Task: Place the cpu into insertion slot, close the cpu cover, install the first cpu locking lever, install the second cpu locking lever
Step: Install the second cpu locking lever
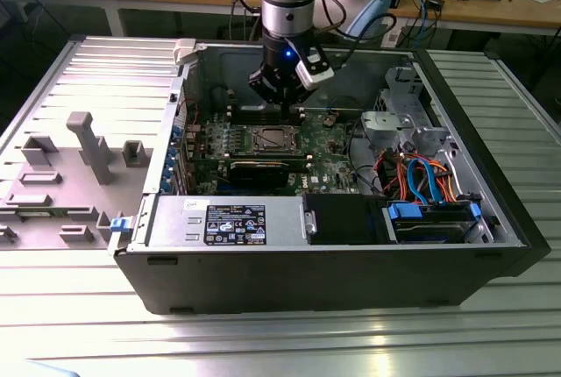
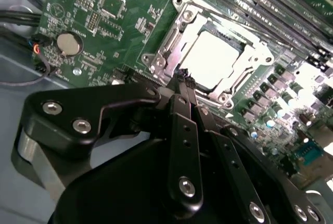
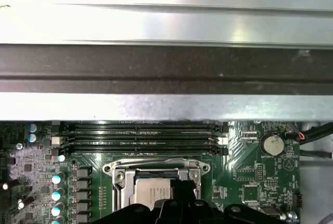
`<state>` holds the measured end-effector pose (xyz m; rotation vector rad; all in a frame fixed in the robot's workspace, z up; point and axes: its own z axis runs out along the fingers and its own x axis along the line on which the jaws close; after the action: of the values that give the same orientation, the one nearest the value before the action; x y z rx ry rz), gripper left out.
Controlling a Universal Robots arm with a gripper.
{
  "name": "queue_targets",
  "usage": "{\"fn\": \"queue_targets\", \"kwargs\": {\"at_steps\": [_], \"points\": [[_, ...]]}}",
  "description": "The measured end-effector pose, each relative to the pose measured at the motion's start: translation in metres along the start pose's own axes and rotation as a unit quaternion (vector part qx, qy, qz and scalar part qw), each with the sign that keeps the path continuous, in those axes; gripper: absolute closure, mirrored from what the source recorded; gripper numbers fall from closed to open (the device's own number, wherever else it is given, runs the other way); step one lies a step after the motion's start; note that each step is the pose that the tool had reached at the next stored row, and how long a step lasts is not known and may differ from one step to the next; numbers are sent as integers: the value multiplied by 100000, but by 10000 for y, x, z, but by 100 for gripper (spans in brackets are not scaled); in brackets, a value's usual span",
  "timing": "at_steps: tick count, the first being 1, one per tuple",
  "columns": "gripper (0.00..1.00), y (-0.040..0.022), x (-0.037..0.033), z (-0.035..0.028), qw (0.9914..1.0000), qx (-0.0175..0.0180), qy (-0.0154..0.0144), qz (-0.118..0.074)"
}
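Cpu (image 2: 210, 57) in insertion slot (image 2: 179, 39), cover (image 2: 250, 60) closed

Bright overhead light, glare on the cpu (image 2: 210, 60) and chassis wall (image 3: 166, 23), soft wrist views

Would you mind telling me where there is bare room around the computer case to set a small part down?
The ribbed metal table in front of the computer case is bare, as is the strip at the exterior view's right. On the exterior view's left, grey fixtures take up the space. Inside, the gripper hangs over the cpu, beside crowded cables.
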<state>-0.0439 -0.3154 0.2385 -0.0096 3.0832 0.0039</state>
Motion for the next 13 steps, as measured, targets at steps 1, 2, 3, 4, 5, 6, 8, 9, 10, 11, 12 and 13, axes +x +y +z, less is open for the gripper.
{"fn": "queue_targets", "kwargs": {"at_steps": [1,2,3,4,5,6,8,9,10,11,12,13], "points": [[89,-1,0,0,100000,158,209,-20],[89,-2,0,0,99998,199,672,-17],[89,-2,0,0,99991,239,1328,-11],[89,-3,-1,0,99979,245,2014,-12],[89,-3,0,-1,99978,257,2095,-11],[89,-6,0,0,99978,243,2094,-4],[89,-19,-1,0,99978,236,2089,-13],[89,-30,-1,0,99978,242,2094,-10],[89,-38,-1,0,99978,238,2090,-8],[89,-48,0,0,99978,242,2091,-7],[89,-55,0,0,99978,240,2089,-7],[89,-63,0,0,99978,241,2092,-7]]}}
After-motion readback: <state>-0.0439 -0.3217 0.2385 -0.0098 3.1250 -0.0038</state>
